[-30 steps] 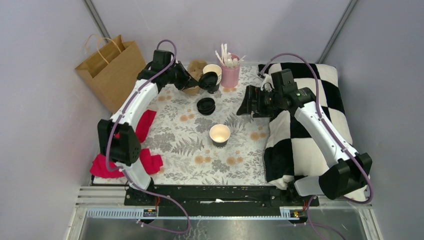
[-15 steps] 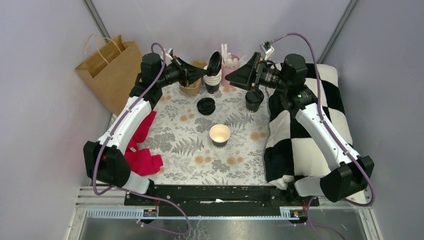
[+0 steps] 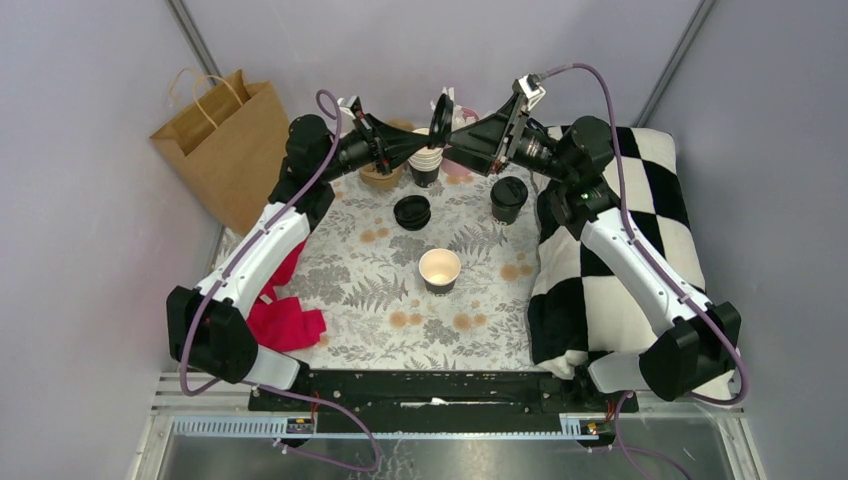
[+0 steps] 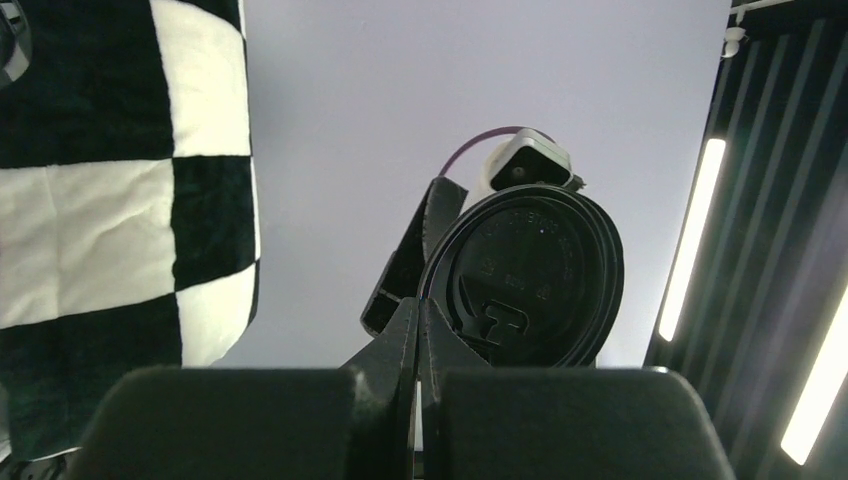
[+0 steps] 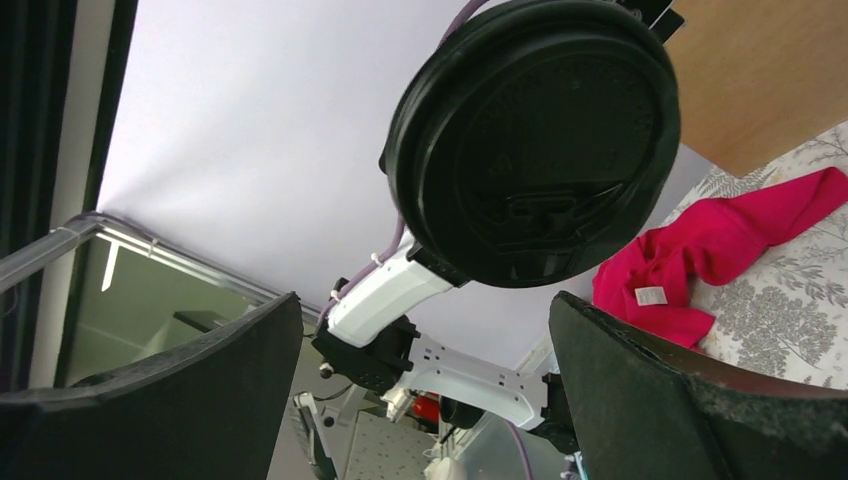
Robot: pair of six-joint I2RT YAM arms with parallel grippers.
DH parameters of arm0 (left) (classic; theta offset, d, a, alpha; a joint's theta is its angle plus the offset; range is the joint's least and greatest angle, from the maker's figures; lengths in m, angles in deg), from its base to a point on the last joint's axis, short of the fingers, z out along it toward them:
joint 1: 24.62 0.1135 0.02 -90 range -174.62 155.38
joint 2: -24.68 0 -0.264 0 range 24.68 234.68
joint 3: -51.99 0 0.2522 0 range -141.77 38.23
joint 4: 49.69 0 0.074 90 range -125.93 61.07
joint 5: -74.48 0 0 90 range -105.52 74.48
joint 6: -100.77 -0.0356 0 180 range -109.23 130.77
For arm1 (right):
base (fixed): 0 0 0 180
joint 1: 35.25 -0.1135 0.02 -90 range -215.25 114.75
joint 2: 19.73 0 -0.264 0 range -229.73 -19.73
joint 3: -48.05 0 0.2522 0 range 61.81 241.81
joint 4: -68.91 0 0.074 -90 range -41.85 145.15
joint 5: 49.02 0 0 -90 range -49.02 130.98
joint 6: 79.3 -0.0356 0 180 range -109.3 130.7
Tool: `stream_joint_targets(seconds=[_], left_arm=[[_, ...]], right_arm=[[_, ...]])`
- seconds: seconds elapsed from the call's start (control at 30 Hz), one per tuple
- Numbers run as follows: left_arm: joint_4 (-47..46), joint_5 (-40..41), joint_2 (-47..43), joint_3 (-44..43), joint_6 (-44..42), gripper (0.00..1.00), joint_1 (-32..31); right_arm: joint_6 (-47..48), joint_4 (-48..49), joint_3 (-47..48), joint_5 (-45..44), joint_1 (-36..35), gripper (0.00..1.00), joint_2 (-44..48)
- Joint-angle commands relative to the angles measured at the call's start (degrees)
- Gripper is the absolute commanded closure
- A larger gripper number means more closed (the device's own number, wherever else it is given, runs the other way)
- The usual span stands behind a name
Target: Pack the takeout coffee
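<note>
Left wrist view: your left claw pinches the lid; it looks light and bendy. Right claw gapes empty: take the rim softly.

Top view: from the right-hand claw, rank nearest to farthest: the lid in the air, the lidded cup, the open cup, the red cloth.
1. black lid, just off the right gripper tips.
2. lidded cup, on the table's right side.
3. open cup, mid-table.
4. red cloth, near left edge.
</note>
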Motion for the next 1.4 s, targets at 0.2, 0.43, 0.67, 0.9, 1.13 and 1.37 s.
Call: stream_joint_targets(seconds=[0.2, 0.43, 0.67, 0.9, 1.13, 1.37], left_arm=[[-9.0, -0.2, -3.8, 1.5, 5.4, 1.0, -1.0], [-9.2, -0.2, -3.8, 1.9, 5.4, 1.0, -1.8], [-10.2, -0.4, -3.5, 2.0, 6.0, 1.0, -2.2], [-10.6, -0.6, -3.8, 2.9, 5.9, 1.0, -2.3], [-11.2, -0.8, -4.1, 3.7, 6.2, 1.0, -2.4], [-11.7, -1.1, -4.0, 4.2, 6.2, 1.0, -2.4]], right_arm=[[-6.2, 9.5, -2.6, -1.2, -0.6, 0.0, 0.8], [-8.8, 12.5, -1.2, -1.9, -0.5, 0.0, -0.9], [-11.2, 15.2, -0.7, -2.2, -0.6, 0.0, -2.6], [-12.0, 16.8, -0.7, -2.6, -0.5, 0.0, -2.7], [-13.0, 17.6, -0.8, -3.0, -0.5, 0.0, -3.4], [-12.7, 17.9, -1.1, -3.7, -0.5, 0.0, -3.6]])
